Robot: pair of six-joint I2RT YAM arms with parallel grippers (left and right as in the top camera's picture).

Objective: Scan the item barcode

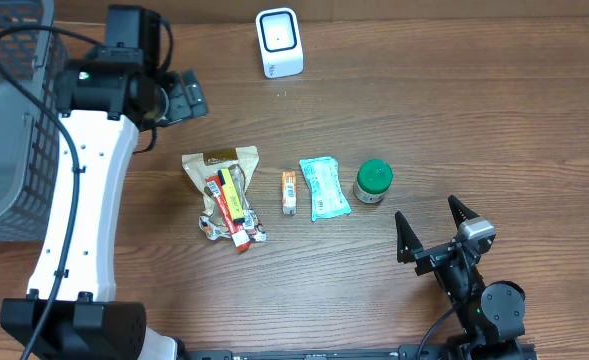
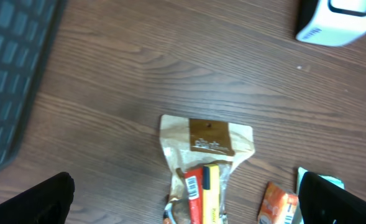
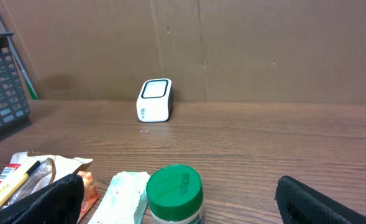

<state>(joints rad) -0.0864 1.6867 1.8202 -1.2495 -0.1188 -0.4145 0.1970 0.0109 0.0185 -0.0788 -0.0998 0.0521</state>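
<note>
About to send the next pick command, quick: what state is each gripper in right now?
Left gripper: open, holding nothing.
Right gripper: open, holding nothing.

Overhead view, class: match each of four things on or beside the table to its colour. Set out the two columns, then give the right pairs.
Things:
1. scanner
2. jar lid
3. basket
4. packet nearest the jar lid

Colours:
A. green
B. grey
C. pale teal
D. white

Pairs: 1-D, 2-A, 3-B, 4-C
</note>
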